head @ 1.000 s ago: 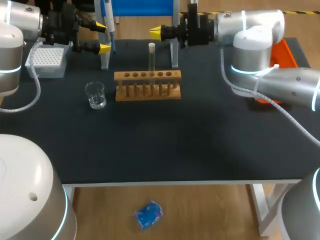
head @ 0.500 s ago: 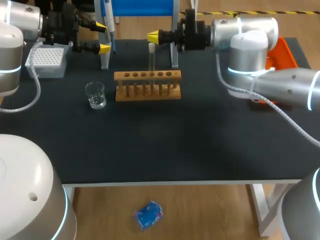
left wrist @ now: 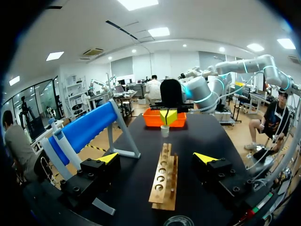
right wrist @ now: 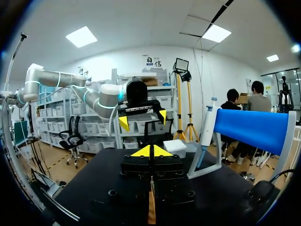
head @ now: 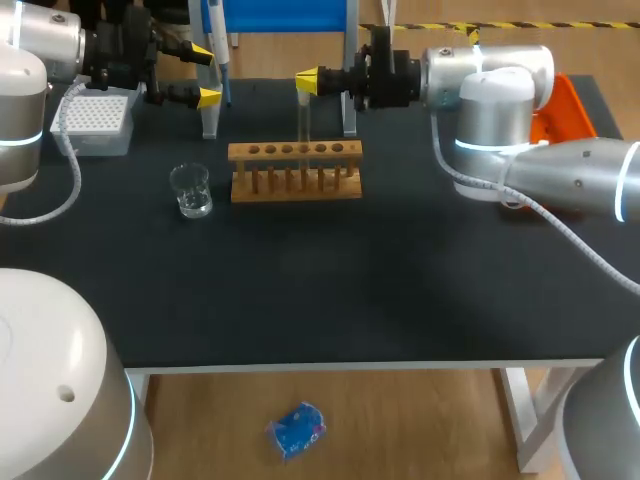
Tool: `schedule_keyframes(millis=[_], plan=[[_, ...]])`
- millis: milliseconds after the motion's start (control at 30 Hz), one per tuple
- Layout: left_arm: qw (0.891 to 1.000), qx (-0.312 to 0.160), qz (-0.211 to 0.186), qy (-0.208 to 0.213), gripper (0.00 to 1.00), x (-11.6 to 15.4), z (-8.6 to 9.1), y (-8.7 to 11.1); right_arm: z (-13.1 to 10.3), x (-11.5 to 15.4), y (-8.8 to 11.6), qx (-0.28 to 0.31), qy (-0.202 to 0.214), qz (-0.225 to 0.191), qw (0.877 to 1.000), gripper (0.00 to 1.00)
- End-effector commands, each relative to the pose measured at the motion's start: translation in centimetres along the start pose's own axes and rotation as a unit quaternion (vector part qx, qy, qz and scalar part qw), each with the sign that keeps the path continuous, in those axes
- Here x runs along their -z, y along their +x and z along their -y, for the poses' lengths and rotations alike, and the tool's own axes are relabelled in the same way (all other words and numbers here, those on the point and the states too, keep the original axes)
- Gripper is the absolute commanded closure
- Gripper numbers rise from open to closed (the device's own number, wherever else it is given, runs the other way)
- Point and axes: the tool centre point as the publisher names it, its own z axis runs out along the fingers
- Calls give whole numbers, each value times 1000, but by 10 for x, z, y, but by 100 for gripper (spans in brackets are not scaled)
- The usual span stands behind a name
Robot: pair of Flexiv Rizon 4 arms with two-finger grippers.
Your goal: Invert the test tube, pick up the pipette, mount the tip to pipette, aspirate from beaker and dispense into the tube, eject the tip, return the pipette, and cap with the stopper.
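- Two grippers work the far side of the table in the head view. The right gripper (head: 310, 80) comes in level from the right, its yellow tips pressed together at the top of the test tube (head: 303, 125), which stands upright in the wooden rack (head: 295, 172). I judge it is there for the capping step, to press on the white stopper already in the top of the tube
- Same view: the left gripper (head: 206, 73) hangs with fingers spread wide and holds nothing. It is just beside the pipette (head: 217, 45) on its blue stand (head: 285, 12), probably parked there after putting the pipette back. The tip box (head: 95, 120) lies near that arm and the beaker (head: 190, 190) stands beside the rack's left end, so both are handy to that side
- Left wrist view: the left gripper (left wrist: 157, 157) has its released fingers either side of the wooden rack (left wrist: 164, 183), which runs away lengthwise. Toward the far end stands the test tube (left wrist: 164, 131), with the right gripper (left wrist: 168, 116) and its joined tips just over the rim. Whether they touch the glass I cannot tell. The pipette (left wrist: 59, 141) hangs off beside the fingers, not between them
- Right wrist view: the right gripper (right wrist: 151, 149) shows its tips meeting in a point, with no gap and nothing I can make out pinched between them. The test tube is too thin to pick out here. Across the table the left gripper (right wrist: 143, 119) faces back, spread open — the tip box (right wrist: 175, 147) below it, the pipette (right wrist: 207, 127) on the blue stand (right wrist: 254, 127) to one side
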Motion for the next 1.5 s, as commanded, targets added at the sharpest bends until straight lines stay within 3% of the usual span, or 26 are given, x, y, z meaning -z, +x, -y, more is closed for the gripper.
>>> schedule_keyframes(millis=[33,1033,1500], plan=[[1000,1,-1,-1,0,1,1,0,4,-1,-1,-2,-1,0,1000,100],[1000,1,-1,-1,0,1,1,0,36,-1,-4,-30,6,2,1000,100],[1000,1,-1,-1,0,1,1,0,-10,7,-5,7,-5,5,1000,100]])
